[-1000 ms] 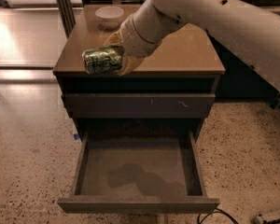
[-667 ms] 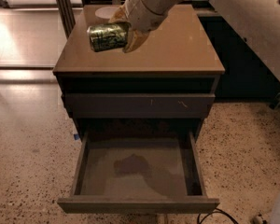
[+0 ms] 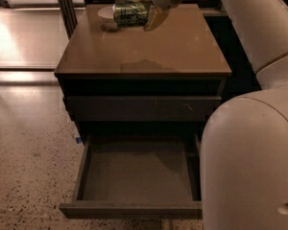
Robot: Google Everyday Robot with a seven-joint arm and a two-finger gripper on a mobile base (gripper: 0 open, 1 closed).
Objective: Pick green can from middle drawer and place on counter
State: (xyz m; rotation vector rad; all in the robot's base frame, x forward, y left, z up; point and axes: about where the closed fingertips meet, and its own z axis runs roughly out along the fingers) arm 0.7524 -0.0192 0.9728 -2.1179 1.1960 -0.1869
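The green can (image 3: pixel 129 12) lies on its side in my gripper (image 3: pixel 146 7), which is shut on its right end. The can hangs a little above the far left part of the counter (image 3: pixel 149 51), right beside a white bowl (image 3: pixel 107 12). The can does not touch the counter. The middle drawer (image 3: pixel 134 176) stands pulled open below, its flat grey inside showing. My arm hides the drawer's right corner.
My white arm (image 3: pixel 252 143) fills the right side of the view, from the top down to the lower right. A closed drawer front with small pale scratch marks (image 3: pixel 141 108) sits under the counter. Speckled floor (image 3: pixel 29 166) lies to the left.
My gripper has carried the can up and back, from the counter's front left edge to its far part beside the white bowl. The view has not moved.
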